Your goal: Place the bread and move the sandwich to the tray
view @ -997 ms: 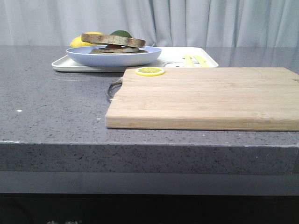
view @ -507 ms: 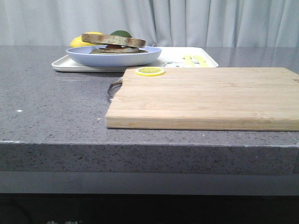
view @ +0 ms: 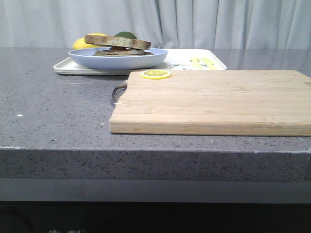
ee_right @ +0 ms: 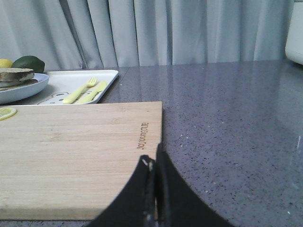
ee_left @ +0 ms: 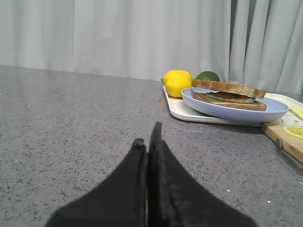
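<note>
The sandwich [view: 118,44], two brown-crusted bread slices with filling between, lies on the round light-blue plate [view: 146,59]. The plate stands on the white tray [view: 216,63] at the back of the counter. The top bread slice [ee_left: 229,87] rests on the sandwich in the left wrist view, above the plate [ee_left: 274,112] and the tray [ee_left: 182,111]. My left gripper [ee_left: 147,135] is shut and empty, low over the grey counter, well short of the tray. My right gripper [ee_right: 154,156] is shut and empty at the near right corner of the cutting board. Neither gripper shows in the front view.
A pale wooden cutting board [view: 214,99] with a metal handle [view: 118,91] lies in front of the tray, a lemon slice [view: 156,74] on its far left corner. A yellow lemon [ee_left: 177,82] and a green fruit [ee_left: 208,76] sit behind the plate. A yellow fork and knife [ee_right: 87,91] lie on the tray.
</note>
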Robot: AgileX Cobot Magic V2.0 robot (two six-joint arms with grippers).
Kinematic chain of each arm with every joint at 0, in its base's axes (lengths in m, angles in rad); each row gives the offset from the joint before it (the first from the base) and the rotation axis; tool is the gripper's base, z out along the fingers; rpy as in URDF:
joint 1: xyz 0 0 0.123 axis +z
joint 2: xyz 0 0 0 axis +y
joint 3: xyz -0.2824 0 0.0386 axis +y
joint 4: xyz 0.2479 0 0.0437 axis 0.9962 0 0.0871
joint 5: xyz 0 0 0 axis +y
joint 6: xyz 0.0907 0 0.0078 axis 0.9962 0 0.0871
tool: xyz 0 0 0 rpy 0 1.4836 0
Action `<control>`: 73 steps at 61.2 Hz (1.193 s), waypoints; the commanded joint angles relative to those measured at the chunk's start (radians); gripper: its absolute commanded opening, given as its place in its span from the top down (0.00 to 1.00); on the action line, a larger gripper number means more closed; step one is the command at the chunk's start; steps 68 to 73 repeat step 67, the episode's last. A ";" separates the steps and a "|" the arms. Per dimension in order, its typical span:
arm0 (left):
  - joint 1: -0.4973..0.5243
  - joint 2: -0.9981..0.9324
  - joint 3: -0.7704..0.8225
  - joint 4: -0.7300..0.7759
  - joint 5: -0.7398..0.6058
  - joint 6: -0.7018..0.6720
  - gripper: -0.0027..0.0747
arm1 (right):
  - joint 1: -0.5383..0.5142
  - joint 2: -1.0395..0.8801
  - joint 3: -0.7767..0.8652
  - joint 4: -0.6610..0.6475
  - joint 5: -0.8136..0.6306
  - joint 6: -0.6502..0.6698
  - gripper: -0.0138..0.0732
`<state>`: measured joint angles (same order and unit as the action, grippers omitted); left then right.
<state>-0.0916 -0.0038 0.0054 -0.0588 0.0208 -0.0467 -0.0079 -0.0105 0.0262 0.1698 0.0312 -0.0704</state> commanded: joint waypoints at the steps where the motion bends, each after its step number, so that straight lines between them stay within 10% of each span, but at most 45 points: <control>1: 0.003 -0.022 0.001 -0.001 -0.079 -0.009 0.99 | 0.003 -0.017 -0.002 -0.028 -0.102 0.017 0.92; 73: 0.003 -0.022 0.001 -0.001 -0.079 -0.009 0.99 | 0.002 -0.017 -0.002 -0.130 -0.112 0.142 0.92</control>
